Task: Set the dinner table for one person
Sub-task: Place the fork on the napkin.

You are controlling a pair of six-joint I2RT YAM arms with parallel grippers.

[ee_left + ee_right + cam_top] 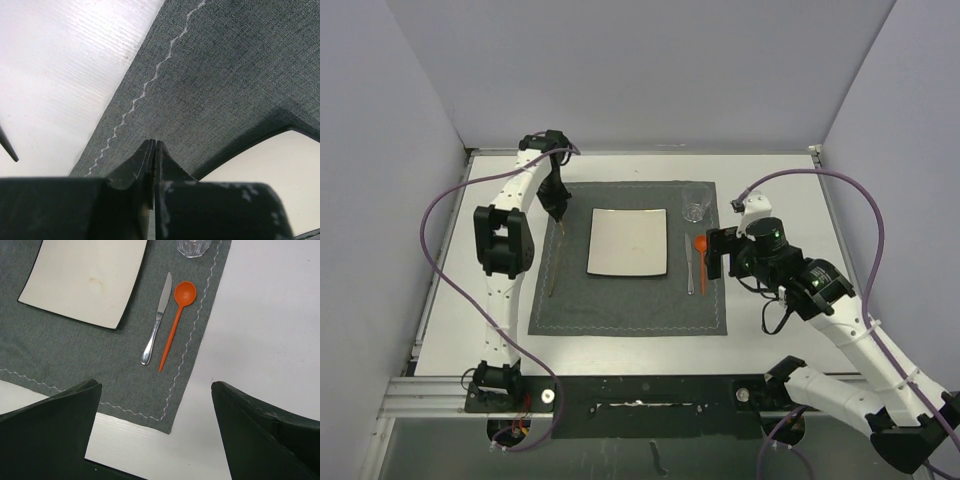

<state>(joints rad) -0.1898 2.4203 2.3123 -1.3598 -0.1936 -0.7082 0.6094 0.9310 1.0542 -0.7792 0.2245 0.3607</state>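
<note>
The dinner table (620, 352), a large flat white rectangular tabletop, lay beneath both arms and was cropped in both wrist views. Left gripper (152, 145) was closed tight, contents, if any, indiscernible. Right gripper (155, 385) stood wide open.

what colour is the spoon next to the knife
Orange; the spoon shows best in the right wrist view.

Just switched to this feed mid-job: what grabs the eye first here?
The bright orange plastic spoon stands out, lying beside a silver metal knife on the dark grey stitched cloth placemat, right of the square cream plate. The right end effector hangs open by the mat's right edge.
</note>
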